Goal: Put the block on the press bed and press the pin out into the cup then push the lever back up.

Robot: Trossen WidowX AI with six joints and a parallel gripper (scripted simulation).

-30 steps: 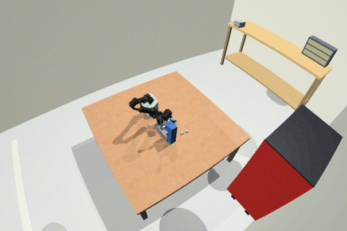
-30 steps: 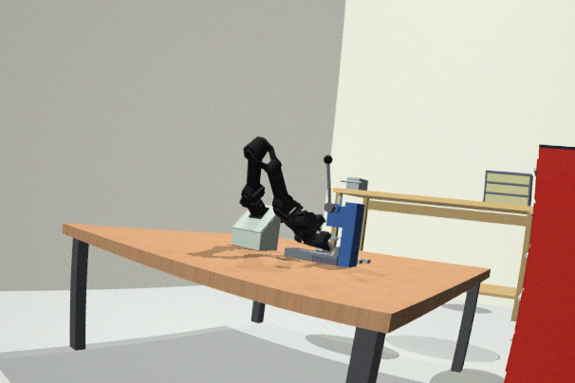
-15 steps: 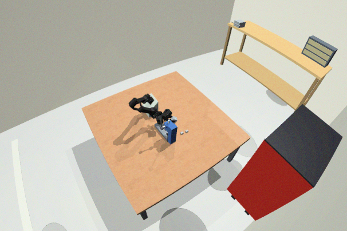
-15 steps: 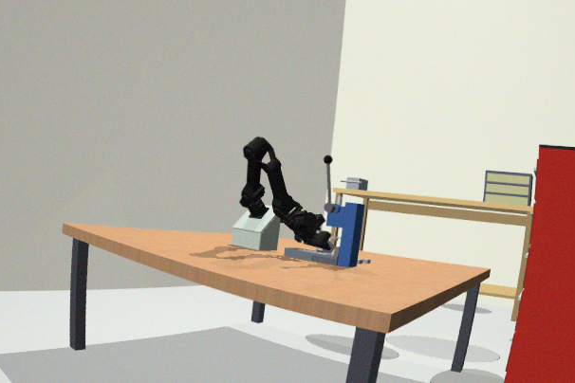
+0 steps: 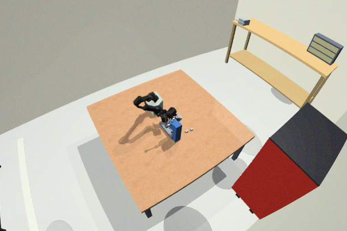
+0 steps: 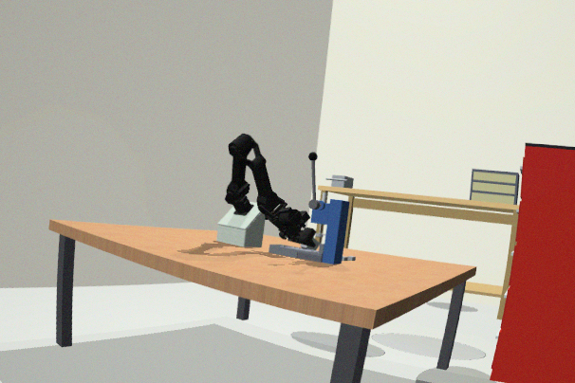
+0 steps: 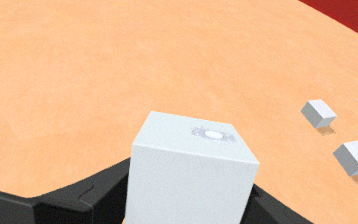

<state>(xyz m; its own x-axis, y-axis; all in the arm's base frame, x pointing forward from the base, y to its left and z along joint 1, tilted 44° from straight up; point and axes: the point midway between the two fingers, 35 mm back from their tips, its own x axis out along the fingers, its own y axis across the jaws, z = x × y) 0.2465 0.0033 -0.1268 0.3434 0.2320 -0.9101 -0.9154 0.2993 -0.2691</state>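
Observation:
A pale grey block is between the fingers of my gripper, which is shut on it. The round pin end shows in its top face. The block is at the far side of the blue press, beside it and not under the punch. How high it is above the table I cannot tell. The grey press base reaches out towards the arm. The lever stands upright with a black knob on top. I cannot make out the cup.
Two small grey blocks lie on the table beyond the press; they also show in the wrist view. A pale green sloped box stands by the arm's base. A red cabinet stands off the table.

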